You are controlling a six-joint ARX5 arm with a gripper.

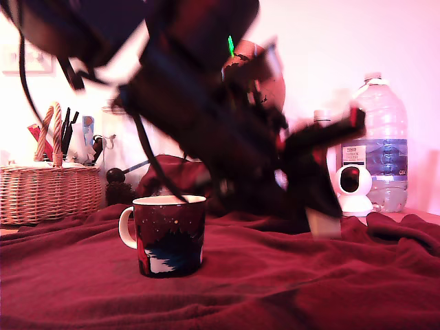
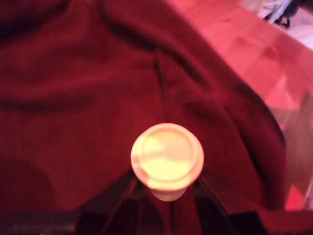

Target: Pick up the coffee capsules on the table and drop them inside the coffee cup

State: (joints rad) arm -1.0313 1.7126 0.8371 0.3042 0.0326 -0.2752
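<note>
The dark speckled coffee cup stands upright on the red blanket covering the table, its white handle towards the exterior view's left. My gripper is to the cup's right in that view, low over the blanket and blurred by motion. A pale block at its tip is the cream coffee capsule. In the wrist view the capsule shows its round flat lid, with the dark fingers closed against its sides above the blanket.
A wicker basket stands at the back on the exterior view's left. A large water bottle and a small white camera stand at the back right. Bare wood shows past the blanket's edge.
</note>
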